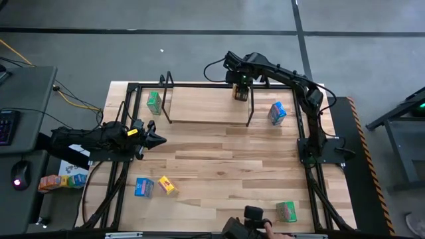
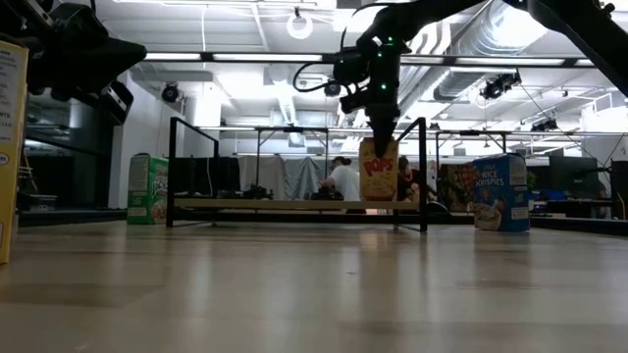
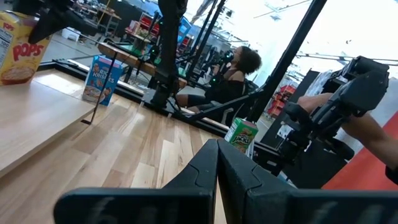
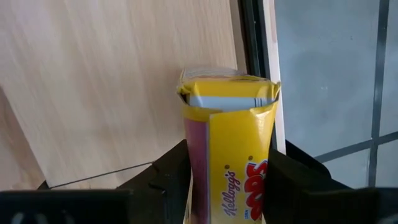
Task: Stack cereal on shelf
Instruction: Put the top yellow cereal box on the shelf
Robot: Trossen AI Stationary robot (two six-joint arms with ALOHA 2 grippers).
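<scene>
1. Green box (image 1: 286,211) sits at the table's (image 1: 219,166) near edge, far from the shelf (image 1: 206,106).
2. Blue box (image 1: 143,187) and a yellow box (image 1: 166,185) lie side by side on the table, well in front of the shelf.
3. Left gripper (image 1: 157,139) waits over the table in front of the shelf's left end, its fingers pressed together.
4. Right gripper (image 4: 229,171) pinches a yellow Pops box (image 4: 231,152) at the shelf's right end; the box stands upright.
5. Another blue box (image 1: 277,113) stands just right of the shelf.
6. Another green box (image 1: 154,101) stands just left of the shelf.
</scene>
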